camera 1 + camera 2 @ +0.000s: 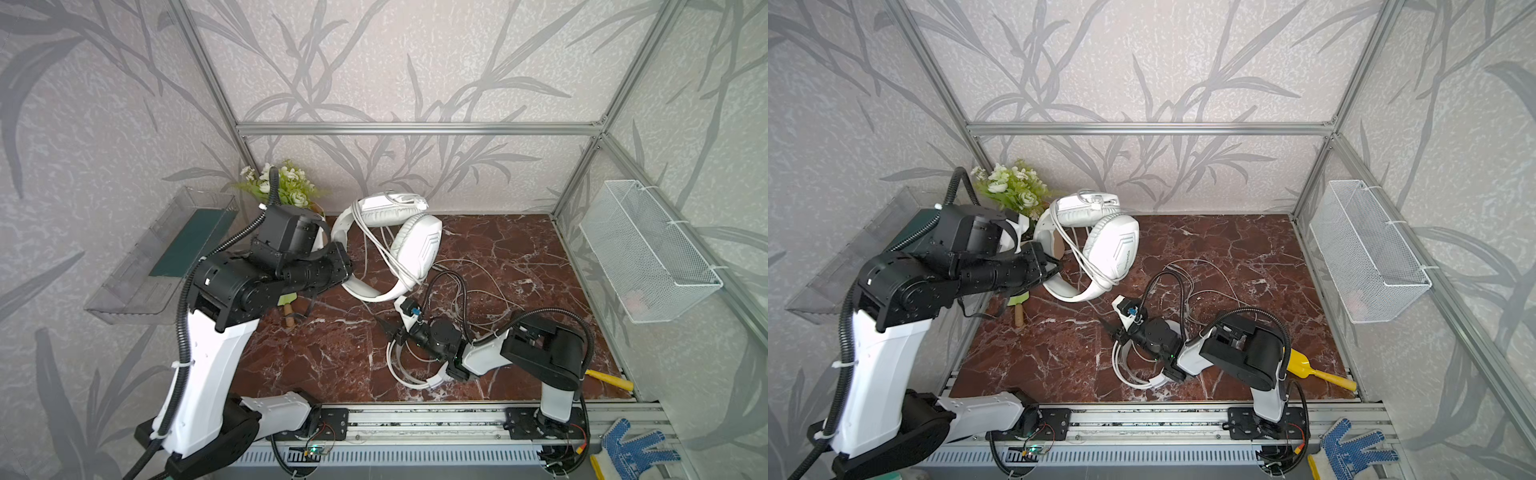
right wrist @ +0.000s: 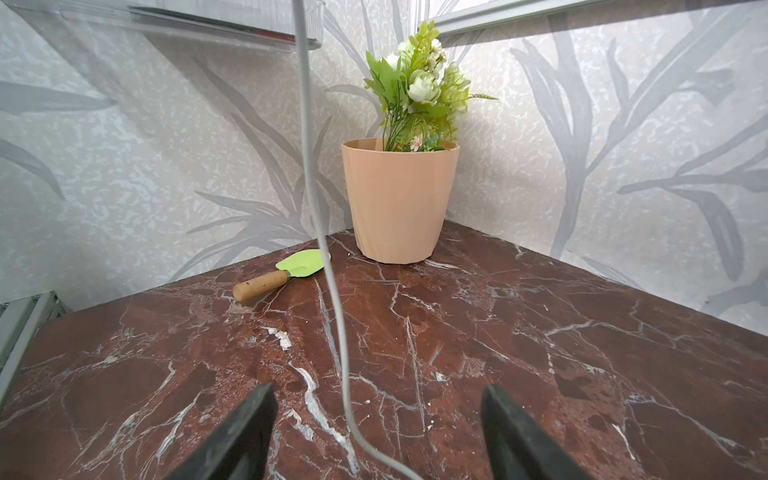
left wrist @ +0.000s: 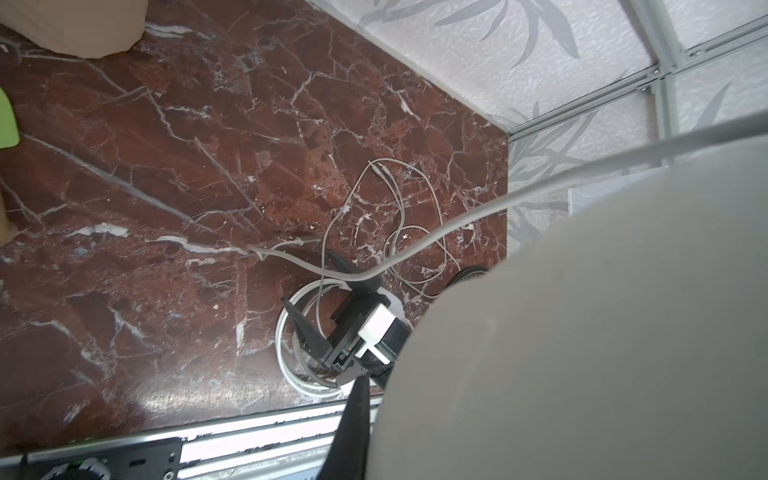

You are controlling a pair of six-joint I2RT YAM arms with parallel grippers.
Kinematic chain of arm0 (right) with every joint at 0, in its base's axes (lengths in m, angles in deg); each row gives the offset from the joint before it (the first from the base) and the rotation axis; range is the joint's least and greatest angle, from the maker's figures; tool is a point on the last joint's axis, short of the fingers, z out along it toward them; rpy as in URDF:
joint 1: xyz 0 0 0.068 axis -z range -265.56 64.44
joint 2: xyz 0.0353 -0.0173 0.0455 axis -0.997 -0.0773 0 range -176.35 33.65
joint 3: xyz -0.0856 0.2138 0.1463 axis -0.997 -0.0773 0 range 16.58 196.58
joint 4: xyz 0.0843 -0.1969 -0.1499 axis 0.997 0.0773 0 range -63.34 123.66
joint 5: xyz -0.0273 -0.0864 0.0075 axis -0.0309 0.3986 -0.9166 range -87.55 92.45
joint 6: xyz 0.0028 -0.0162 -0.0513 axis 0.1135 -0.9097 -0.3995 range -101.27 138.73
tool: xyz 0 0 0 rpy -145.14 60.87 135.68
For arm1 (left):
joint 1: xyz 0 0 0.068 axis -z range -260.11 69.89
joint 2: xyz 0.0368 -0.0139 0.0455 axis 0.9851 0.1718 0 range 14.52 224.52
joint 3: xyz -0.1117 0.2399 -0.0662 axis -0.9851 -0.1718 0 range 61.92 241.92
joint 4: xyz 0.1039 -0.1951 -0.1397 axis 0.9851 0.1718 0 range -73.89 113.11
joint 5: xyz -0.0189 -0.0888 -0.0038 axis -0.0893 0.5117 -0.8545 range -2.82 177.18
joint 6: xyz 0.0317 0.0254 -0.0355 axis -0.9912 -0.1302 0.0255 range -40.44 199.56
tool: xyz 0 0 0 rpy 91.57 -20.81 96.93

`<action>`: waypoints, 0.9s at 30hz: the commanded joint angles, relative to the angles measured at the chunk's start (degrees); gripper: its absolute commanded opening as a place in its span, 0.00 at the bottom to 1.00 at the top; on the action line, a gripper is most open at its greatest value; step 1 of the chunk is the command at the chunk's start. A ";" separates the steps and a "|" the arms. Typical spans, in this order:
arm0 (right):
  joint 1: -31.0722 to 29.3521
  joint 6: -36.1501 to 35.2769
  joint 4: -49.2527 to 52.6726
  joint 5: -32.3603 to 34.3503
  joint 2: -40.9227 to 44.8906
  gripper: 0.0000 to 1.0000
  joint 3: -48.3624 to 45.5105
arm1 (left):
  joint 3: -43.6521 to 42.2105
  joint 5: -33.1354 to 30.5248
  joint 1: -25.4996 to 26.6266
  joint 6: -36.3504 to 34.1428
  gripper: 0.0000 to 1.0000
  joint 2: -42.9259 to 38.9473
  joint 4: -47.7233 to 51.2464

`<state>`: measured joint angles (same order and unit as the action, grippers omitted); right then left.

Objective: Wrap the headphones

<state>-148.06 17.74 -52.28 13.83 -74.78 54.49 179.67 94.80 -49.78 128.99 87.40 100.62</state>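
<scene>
My left gripper (image 1: pixel 345 266) is shut on the headband of the greyish-white headphones (image 1: pixel 417 245), holding them up at the back left of the table. In the left wrist view that headset fills the side as a grey mass (image 3: pixel 582 311) beside one black finger (image 3: pixel 353 428). Its pale cable (image 2: pixel 328 266) hangs down and runs between the spread fingers of my right gripper (image 2: pixel 374 419), which is open and low over the table. Partly under that gripper (image 1: pixel 388 332) lies the glossy white headset (image 1: pixel 399 374) with its thin cable (image 1: pixel 482 282) looped loosely behind.
A peach flower pot (image 2: pixel 399 199) stands in the back left corner, with a green trowel (image 2: pixel 286 274) next to it. A yellow scoop (image 1: pixel 1308 368) lies front right. A wire basket (image 1: pixel 648 249) hangs on the right wall and a clear bin (image 1: pixel 166 249) on the left.
</scene>
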 commanded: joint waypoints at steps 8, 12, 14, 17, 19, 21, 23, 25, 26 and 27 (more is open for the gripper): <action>0.46 -0.32 4.54 -6.24 -8.22 0.84 11.57 | 4.54 1.26 0.09 -0.92 0.00 -0.11 3.91; 0.48 0.44 11.08 -6.98 -10.73 0.81 16.20 | 4.90 1.35 0.14 -1.01 0.00 0.28 3.90; 0.58 1.44 12.53 -8.01 -11.63 0.76 17.57 | 5.14 1.40 0.15 -1.14 0.00 0.40 3.80; 0.56 2.92 13.67 -6.67 -12.57 0.57 18.43 | 5.61 1.35 0.10 -1.18 0.00 0.58 3.71; 0.54 3.31 14.19 -5.23 -12.78 0.37 18.15 | 5.93 0.69 0.13 -1.42 0.00 0.59 3.96; 0.58 3.39 14.58 -3.97 -12.25 0.22 16.99 | 6.16 -0.48 0.18 -1.95 0.00 0.59 4.53; 0.54 3.02 14.52 -3.65 -11.00 0.10 15.00 | 6.20 -2.18 0.14 -2.35 0.00 0.39 4.91; 0.47 3.48 14.12 -3.51 -8.87 0.02 12.46 | 6.80 -5.20 0.17 -3.07 0.00 0.42 5.57; 0.38 3.78 13.73 -3.35 -7.70 0.00 10.93 | 7.20 -6.62 0.13 -3.35 0.00 0.56 5.96; 0.10 3.87 13.10 -2.66 -6.29 0.00 9.34 | 7.63 -7.59 0.13 -3.61 0.00 0.66 6.16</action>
<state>-147.76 21.04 -38.02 9.17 -85.44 66.69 184.57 91.26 -49.76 126.10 88.56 108.18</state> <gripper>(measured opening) 0.066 0.102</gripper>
